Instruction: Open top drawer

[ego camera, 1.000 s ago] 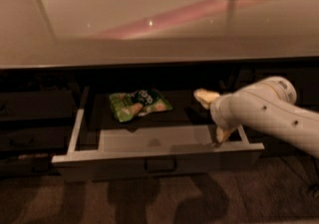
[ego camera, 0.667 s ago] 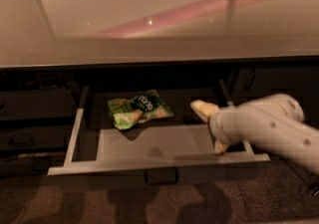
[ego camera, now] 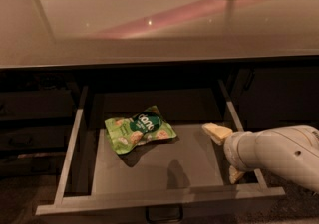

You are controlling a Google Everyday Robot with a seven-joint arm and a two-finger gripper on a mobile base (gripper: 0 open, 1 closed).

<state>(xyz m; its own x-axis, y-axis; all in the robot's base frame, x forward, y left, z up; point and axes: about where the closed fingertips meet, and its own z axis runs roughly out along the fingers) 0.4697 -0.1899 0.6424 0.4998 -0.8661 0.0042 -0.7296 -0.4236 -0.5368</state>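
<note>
A glossy pale bench (ego camera: 164, 14) fills the upper part of the view, throwing back ceiling lights and a pink streak, with dark cabinetry in shadow beneath it. Below its edge the top drawer (ego camera: 124, 202) stands drawn well out toward the camera, with its grey floor, both pale side rails and the small loop handle (ego camera: 164, 213) on its front all in sight, so the opening looks done or very nearly so. A green snack bag (ego camera: 139, 128) lies left of centre on the drawer floor. The white arm (ego camera: 284, 156) reaches in from the right, and the pincer (ego camera: 226, 154) sits at the drawer's right side, released: one pale finger (ego camera: 217, 132) hangs over the floor near the right rail (ego camera: 233, 116), the other shows lower down just beside that rail, and nothing is seen held between them. The danger from here lies mostly in the retreat. With a finger inside the box, a straight pull backward could hook the front wall and jerk the drawer against its stops, while a lift that drifts rightward could scrape or snag the rail. A careless forward nudge of the arm could push the drawer partly shut and undo the work. A leftward sweep might drag the bag, though it lies well apart from the fingers. Whether the lower finger touches the rail I cannot tell.
</note>
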